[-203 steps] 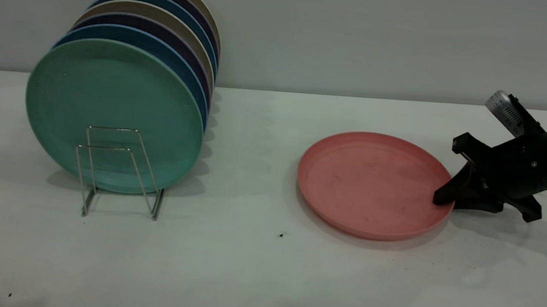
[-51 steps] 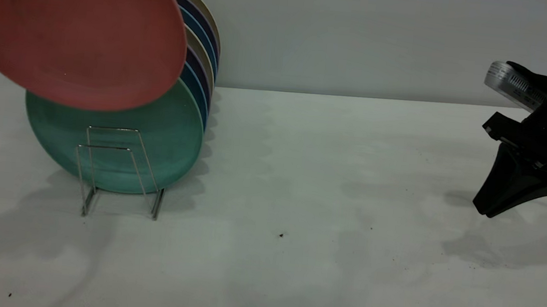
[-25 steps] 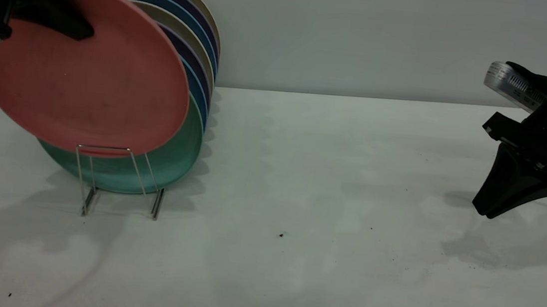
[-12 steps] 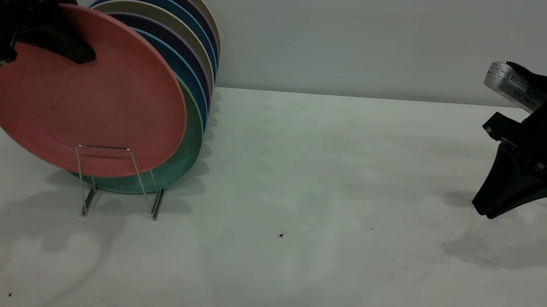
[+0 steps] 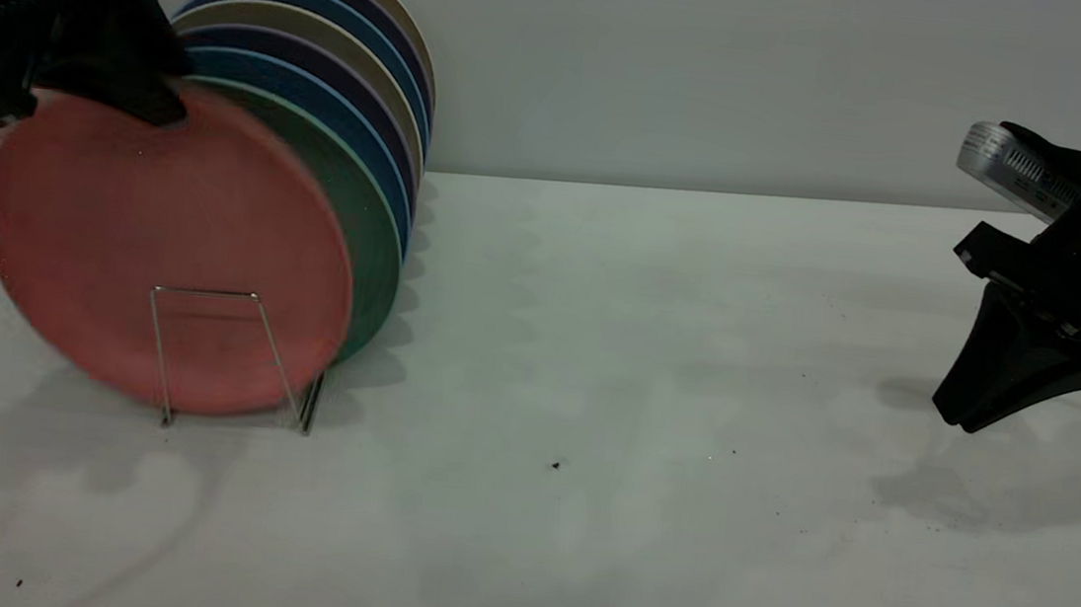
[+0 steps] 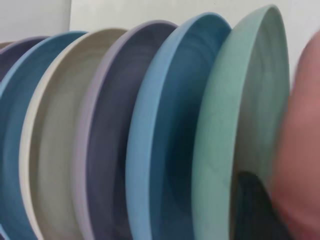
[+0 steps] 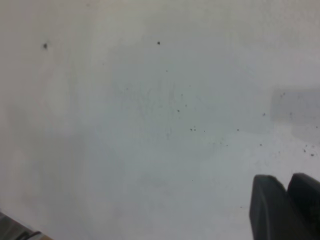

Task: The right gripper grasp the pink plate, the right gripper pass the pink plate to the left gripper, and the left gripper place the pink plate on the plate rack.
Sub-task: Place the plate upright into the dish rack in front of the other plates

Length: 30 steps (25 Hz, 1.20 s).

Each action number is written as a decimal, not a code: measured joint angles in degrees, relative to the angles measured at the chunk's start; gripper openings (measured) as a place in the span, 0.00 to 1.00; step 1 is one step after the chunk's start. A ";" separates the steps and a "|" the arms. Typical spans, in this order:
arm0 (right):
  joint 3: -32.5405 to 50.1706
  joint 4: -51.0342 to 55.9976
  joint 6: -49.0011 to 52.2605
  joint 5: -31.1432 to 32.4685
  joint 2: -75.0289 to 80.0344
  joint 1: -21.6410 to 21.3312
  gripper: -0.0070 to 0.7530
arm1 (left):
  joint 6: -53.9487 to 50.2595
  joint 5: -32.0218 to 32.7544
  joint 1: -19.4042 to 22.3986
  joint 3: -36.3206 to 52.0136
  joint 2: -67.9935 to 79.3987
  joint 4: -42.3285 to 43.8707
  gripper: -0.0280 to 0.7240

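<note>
Round salmon-pink matte plastic plate (image 5: 164,243) standing on edge at the front of the thin silver wire plate rack (image 5: 233,353), behind the frontmost wire loop and just in front of the mint-green plate (image 5: 364,227). Lower rim down at the rack base, outline blurred. Black left gripper (image 5: 79,51) at the plate's 11 o'clock, right over the top rim; one dark finger (image 5: 139,96) overlapping the pink edge there. Cannot tell whether the fingers still pinch the rim or stand apart from it. In the left wrist view, pink plate (image 6: 300,150) only a blurred strip beside the mint-green plate (image 6: 240,125), with a dark rounded finger (image 6: 255,210) in front of the green face.

Behind the green plate, a row of upright plates (image 5: 346,57) in blue, dark purple and beige, leaning the same way.

Black right gripper (image 5: 971,416) at 3 o'clock of the white table (image 5: 645,353), well apart from the rack, silver ribbed module (image 5: 1005,170) on top, tips pointing down well above the surface. Wedge fingers (image 7: 280,210) close together, holding nothing.
</note>
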 joint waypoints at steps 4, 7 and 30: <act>0.00 0.00 0.00 -0.05 0.00 0.00 0.11 | 0.00 -0.01 0.00 0.00 0.00 0.01 0.53; 0.00 0.00 0.00 -0.05 0.00 0.00 0.11 | 0.00 -0.01 0.00 0.00 0.00 0.01 0.53; 0.00 0.00 0.00 -0.90 0.00 0.00 0.12 | -3.05 2.39 0.00 -0.27 -3.23 -4.44 0.55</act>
